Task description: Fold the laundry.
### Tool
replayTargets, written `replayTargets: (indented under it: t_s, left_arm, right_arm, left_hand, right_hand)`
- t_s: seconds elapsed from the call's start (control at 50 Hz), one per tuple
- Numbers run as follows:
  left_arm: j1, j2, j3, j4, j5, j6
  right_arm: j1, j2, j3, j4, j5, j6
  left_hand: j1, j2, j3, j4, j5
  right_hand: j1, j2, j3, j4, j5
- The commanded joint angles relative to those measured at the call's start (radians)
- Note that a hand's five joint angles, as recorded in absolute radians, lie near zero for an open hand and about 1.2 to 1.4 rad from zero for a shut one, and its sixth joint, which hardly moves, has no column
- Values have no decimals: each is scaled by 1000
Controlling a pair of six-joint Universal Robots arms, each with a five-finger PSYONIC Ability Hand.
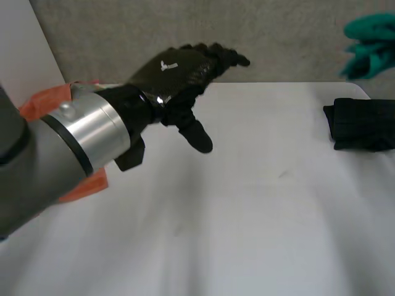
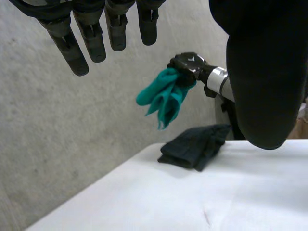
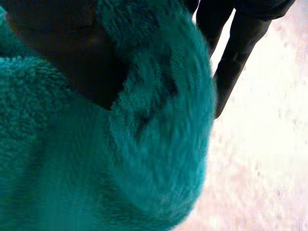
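Observation:
A teal fluffy cloth hangs in the air above the table's far right corner, bunched in my right hand, whose fingers are curled round it. In the right wrist view the teal cloth lies against my right hand's thumb and fingers. My left hand is raised over the far left part of the white table, open, its fingers straight and holding nothing. A folded dark cloth lies on the table near the right edge, below the teal cloth.
Something orange sits behind my left forearm at the table's left side. A grey wall rises directly behind the table's far edge.

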Motion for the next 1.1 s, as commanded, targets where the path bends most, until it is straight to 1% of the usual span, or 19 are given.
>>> replayTargets:
  t_s: [0.02,0.12,0.2,0.36,0.4,0.48,0.5,0.52,0.64,0.72,0.8,0.82,0.88,0.94,0.96,1.02,1.04,1.06,1.1]
  left_arm:
    - [-26,-48,-43,41,-11,6]
    - [-37,-69,-67,67,-22,12]
    - [-40,-78,-64,70,-25,12]
    - [-49,-71,-38,67,-24,19]
    - [-53,-66,-37,64,-24,19]
    - [-56,-49,-41,61,-24,20]
    - [-57,-46,-43,61,-24,20]
    - [-59,-45,-43,61,-24,20]
    - [-59,-28,-60,54,-24,16]
    - [-56,-5,-75,52,-24,19]
    - [-45,31,-87,58,-31,17]
    - [-37,47,-84,67,-39,17]
    - [-25,72,-76,86,-63,12]
    - [-2,110,-53,130,-137,5]
    - [18,129,-35,148,-192,6]
    - [58,147,0,150,-302,15]
    - [94,149,20,140,-379,35]
    - [119,149,31,133,-410,51]
    - [171,141,48,115,-461,90]
  right_arm:
    - [-138,281,-95,-34,-245,-9]
    - [-219,379,-60,-31,-432,-31]
    - [-245,367,-26,-25,-490,-67]
    - [-262,220,63,-25,-455,0]
    - [-264,185,86,-18,-438,24]
    - [-285,106,138,28,-379,51]
    - [-294,79,158,59,-354,46]
    - [-300,65,166,79,-345,40]
    - [-340,-13,197,277,-297,-139]
    - [-375,-50,166,432,-222,-355]
    - [-389,-79,82,490,3,-555]
    - [-383,-96,51,467,105,-589]
    - [-354,-136,17,382,174,-575]
    - [-301,-223,54,219,133,-506]
    - [-282,-248,72,176,111,-482]
    - [-193,-343,184,24,-18,-372]
    - [-170,-360,218,-7,-54,-345]
    - [-129,-398,288,-55,-141,-292]
    - [-84,-432,359,-79,-228,-241]
  left_hand:
    - [-16,-34,-38,-32,-50]
    - [-16,-34,-38,-32,-50]
    - [-16,-34,-38,-32,-50]
    - [-16,-34,-38,-32,-50]
    - [-16,-34,-38,-32,-50]
    - [-16,-34,-38,-32,-50]
    - [-16,-34,-38,-32,-50]
    - [-16,-34,-38,-32,-50]
    - [-16,-34,-38,-32,-50]
    - [-16,-34,-38,-32,-50]
    - [-16,-34,-38,-32,-50]
    - [-16,-34,-38,-32,-50]
    - [-16,-34,-38,-32,-50]
    - [-16,-34,-38,-32,-50]
    - [-16,-34,-38,-32,-50]
    - [-16,-34,-38,-32,-50]
    - [-16,-34,-38,-32,-50]
    - [-16,-34,-38,-32,-50]
    - [-16,-34,-38,-32,-50]
  right_hand:
    - [336,234,215,198,259]
    - [336,234,215,198,259]
    - [336,234,215,198,259]
    - [333,231,212,194,256]
    - [2,-99,-118,-136,-74]
    - [-210,-311,-330,-348,-286]
    - [-763,-864,-884,-901,-839]
    - [-886,-987,-1007,-1024,-962]
    - [-886,-987,-1007,-1024,-962]
    - [-886,-987,-1007,-1024,-962]
    - [-886,-987,-1007,-1024,-962]
    - [-886,-987,-1007,-1024,-962]
    - [-886,-987,-1007,-1024,-962]
    - [-886,-987,-1007,-1024,-962]
    - [-886,-987,-1007,-1024,-962]
    - [-886,-987,-1007,-1024,-962]
    - [-886,-987,-1007,-1024,-962]
    - [-886,-987,-1007,-1024,-962]
    - [-886,-987,-1007,-1024,-962]
